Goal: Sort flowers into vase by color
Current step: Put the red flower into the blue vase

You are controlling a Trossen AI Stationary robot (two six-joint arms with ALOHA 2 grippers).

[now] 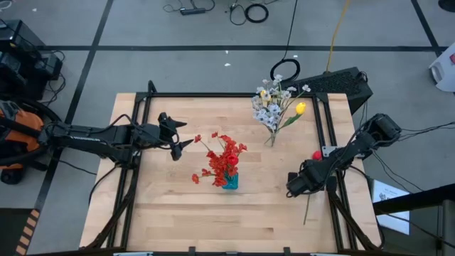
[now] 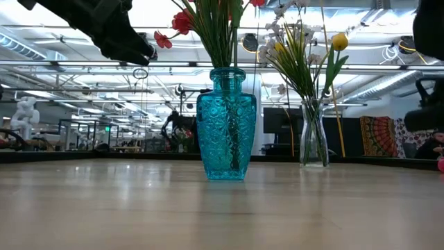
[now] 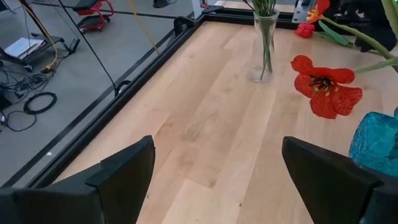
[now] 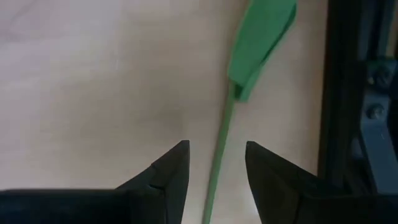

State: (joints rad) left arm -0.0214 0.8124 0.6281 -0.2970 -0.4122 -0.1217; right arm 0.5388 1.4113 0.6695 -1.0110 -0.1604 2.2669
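Note:
A teal glass vase (image 1: 230, 181) (image 2: 226, 125) stands mid-table and holds sprays of red blossoms (image 1: 226, 160). Toward the far right, a clear vase (image 1: 271, 139) (image 2: 312, 142) holds whitish sprigs (image 1: 269, 107) and a yellow tulip (image 1: 301, 108). A red tulip lies flat by the table's right edge, bud (image 1: 317, 155) toward the far side and stem (image 1: 307, 210) toward the near side. My right gripper (image 1: 291, 186) (image 4: 216, 171) hovers open over it, one finger on either side of the green stem (image 4: 219, 149), short of its leaf (image 4: 261, 37). My left gripper (image 1: 186, 135) (image 3: 217, 180) is open, raised left of the teal vase.
A black frame rail (image 1: 330, 142) (image 4: 348, 93) runs along the table's right edge, right beside the lying tulip. A red blossom (image 3: 326, 87) juts from the teal vase toward my left gripper. Bare wood (image 1: 178, 213) spans the near left of the table.

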